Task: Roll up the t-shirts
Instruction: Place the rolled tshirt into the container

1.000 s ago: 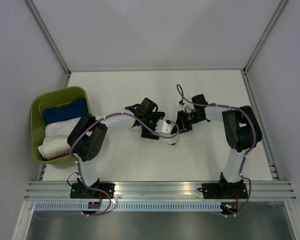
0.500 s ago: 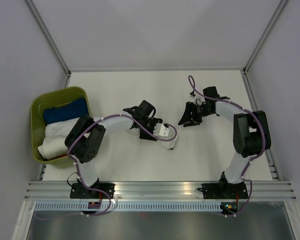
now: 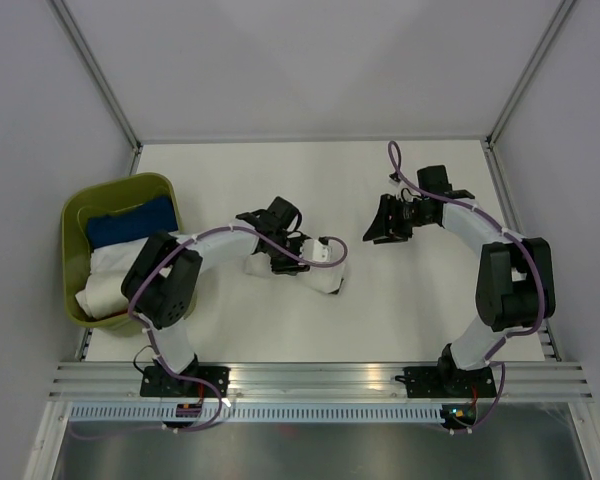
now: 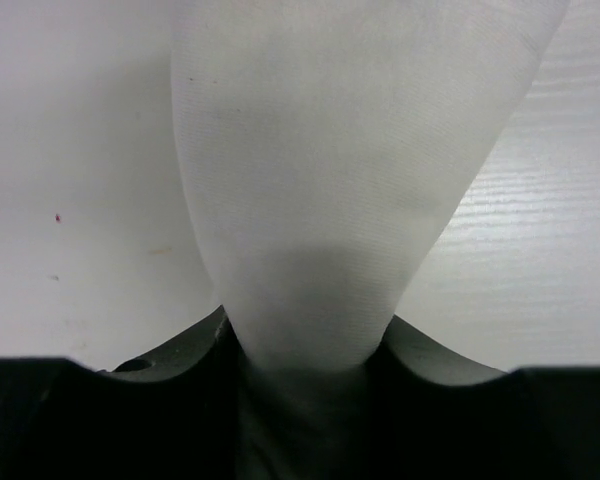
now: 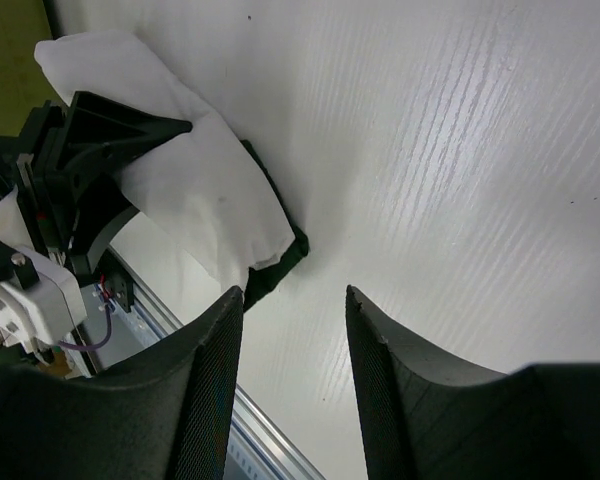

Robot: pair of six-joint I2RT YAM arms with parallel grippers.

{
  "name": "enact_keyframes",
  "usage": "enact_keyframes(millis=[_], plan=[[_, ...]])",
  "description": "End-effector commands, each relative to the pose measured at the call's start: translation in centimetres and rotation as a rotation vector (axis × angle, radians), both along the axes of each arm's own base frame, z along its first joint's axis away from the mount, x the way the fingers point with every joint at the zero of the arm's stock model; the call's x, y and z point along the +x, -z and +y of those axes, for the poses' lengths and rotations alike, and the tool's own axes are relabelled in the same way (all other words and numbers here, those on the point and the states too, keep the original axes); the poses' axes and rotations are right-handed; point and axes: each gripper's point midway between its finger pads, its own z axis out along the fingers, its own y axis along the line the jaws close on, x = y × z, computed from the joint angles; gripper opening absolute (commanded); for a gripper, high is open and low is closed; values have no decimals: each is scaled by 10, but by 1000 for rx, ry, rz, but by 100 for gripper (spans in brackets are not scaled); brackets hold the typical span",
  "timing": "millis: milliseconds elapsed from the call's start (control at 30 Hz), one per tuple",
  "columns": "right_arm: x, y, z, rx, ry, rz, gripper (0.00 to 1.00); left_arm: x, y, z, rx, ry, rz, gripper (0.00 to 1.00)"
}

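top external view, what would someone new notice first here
Most likely the olive-green bin at the left edge of the table, with a blue cloth and white fabric inside. Next, the left gripper near the middle, closed on a white t-shirt that lies on the table. The right gripper hangs open to its right, holding nothing.

An olive-green bin (image 3: 130, 182) sits at the left edge of the white table (image 3: 400, 310).
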Motion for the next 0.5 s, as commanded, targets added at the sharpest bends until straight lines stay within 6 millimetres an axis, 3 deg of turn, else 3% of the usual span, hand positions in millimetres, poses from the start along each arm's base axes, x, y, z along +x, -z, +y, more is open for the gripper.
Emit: enact_keyframes(millis=[0,33,100,300,400,467], plan=[[5,-20,-4,-3,6,-69,51,-3,-16,21,0,-123,98,2],[4,-22,-4,-2,8,-75,51,10,-27,24,-32,-163,98,2],[3,-22,-5,-4,9,-75,51,17,-37,34,-69,-225,160,2],[0,-22,-12,-14,13,-85,51,61,-89,50,-149,-307,84,2],[0,-20,-13,-12,17,-84,51,90,-121,68,-211,-379,49,2],[0,-20,-14,-10,19,-85,51,102,-131,78,-227,-415,45,2]])
